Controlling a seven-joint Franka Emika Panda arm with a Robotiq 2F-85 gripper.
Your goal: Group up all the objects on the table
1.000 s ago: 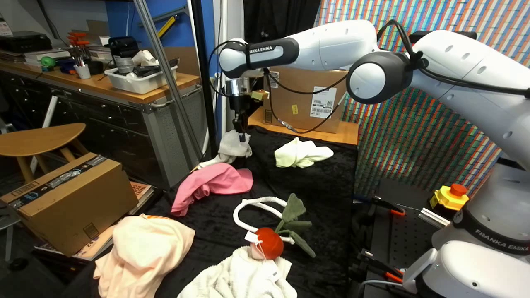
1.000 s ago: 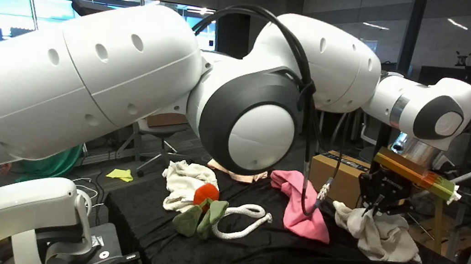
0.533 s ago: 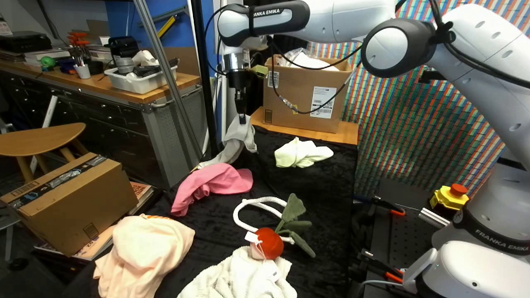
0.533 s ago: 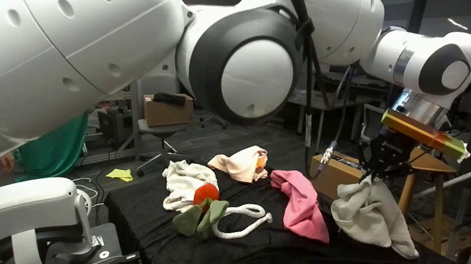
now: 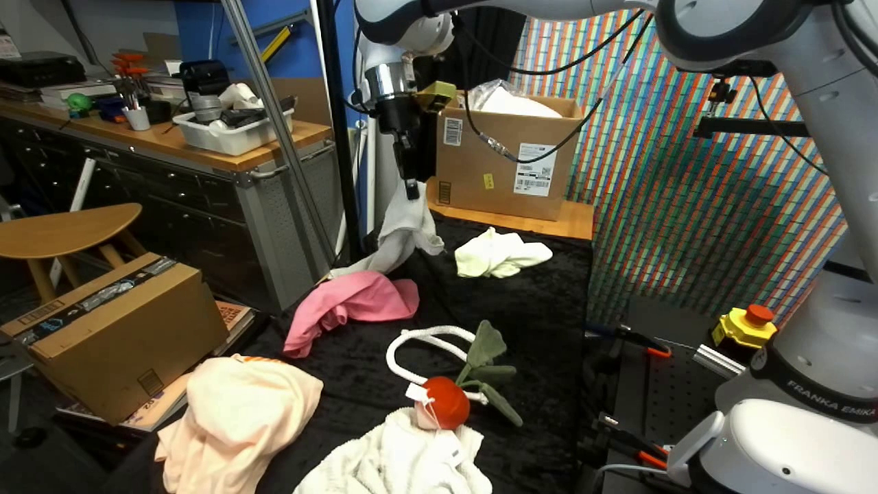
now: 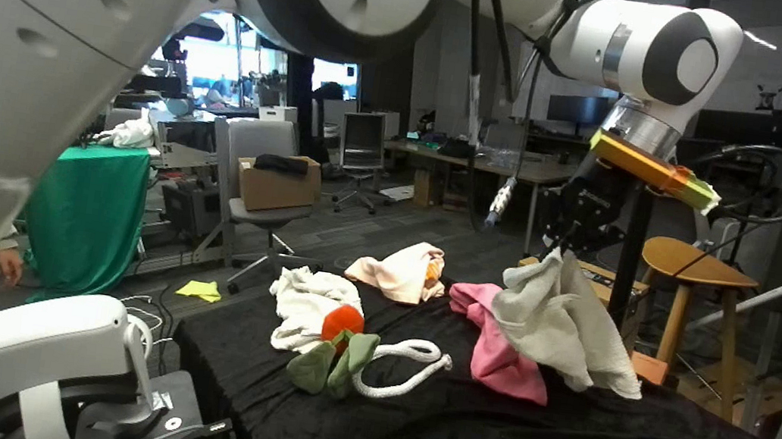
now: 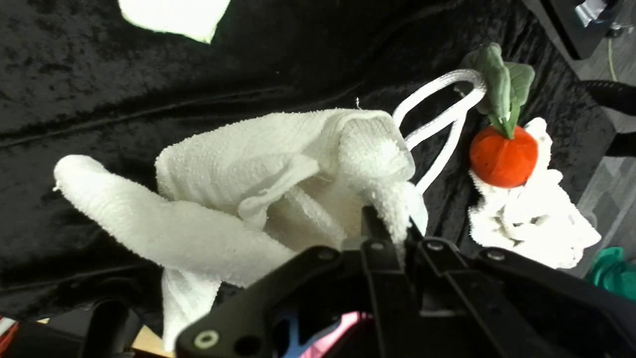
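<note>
Gripper point(image 5: 412, 190) pinching a grey-white cloth point(image 5: 406, 221) over the black table point(image 5: 538, 309);
around the red-and-green toy point(image 5: 446, 403): peach cloth point(image 5: 236, 415) at nine o'clock; pink cloth point(image 5: 360, 298) between ten and eleven; yellow-green cloth point(image 5: 501, 255) near one; white towel point(image 5: 387, 456) touching, toward seven.

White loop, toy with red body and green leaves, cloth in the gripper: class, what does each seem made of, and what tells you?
White loop: probably braided cord, matte, fibre unclear; its surface looks ridged.
Toy's red body: smooth, perhaps fabric or plastic; its leaves look dull, possibly felt.
Held cloth: likely terry towelling, matte; fuzzy pile roughens its edges in the wrist view.
</note>
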